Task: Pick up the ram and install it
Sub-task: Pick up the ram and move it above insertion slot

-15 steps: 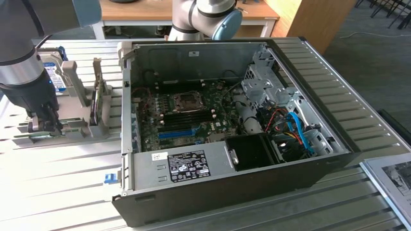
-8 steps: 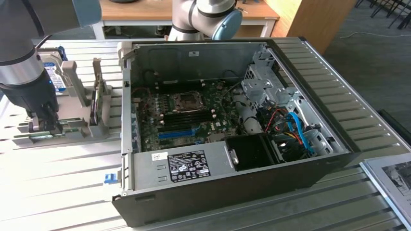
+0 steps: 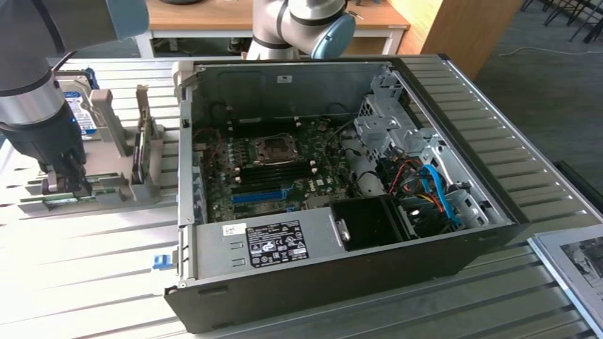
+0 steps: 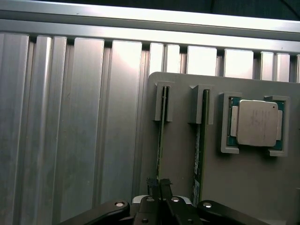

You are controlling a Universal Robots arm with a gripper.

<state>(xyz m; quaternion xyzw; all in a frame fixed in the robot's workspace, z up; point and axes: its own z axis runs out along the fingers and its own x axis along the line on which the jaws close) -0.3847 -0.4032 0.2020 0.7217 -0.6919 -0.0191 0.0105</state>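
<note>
- The black two-fingered pincer [image 4: 158, 185] is being seen almost fully closed, with its tips being pressed together on the upper edge of the thin, narrow green circuit-board ram stick [image 4: 161, 136].
- The ram stick is being held on edge in a slot of the flat grey plastic holder plate [image 4: 180, 154]. It has not been lifted out, and its far end is being seated in a grey slot bracket.
- A second thin green memory stick [image 4: 198, 150] is being held in the neighbouring slot, just beside the gripped one and apart from the pincer.
- A square silver processor chip [image 4: 256, 123] is being cradled in a grey frame on the same plate, on the far side of the second stick.
- In the exterior view the pincer [image 3: 66, 185] is being shown down at the holder plate [image 3: 118, 191], to the exterior view's left of the open black computer case [image 3: 330, 296].
- Plate and case are being carried by the ribbed aluminium worktop [image 3: 94, 282].
- Inside the case a dark green motherboard [image 3: 282, 169] with a long blue slot [image 3: 259, 196] is being shown lying flat, well apart from the ram stick.
- A silver hard drive with a blue label [image 3: 83, 113] is being propped upright near the holder plate, behind the arm.
</note>
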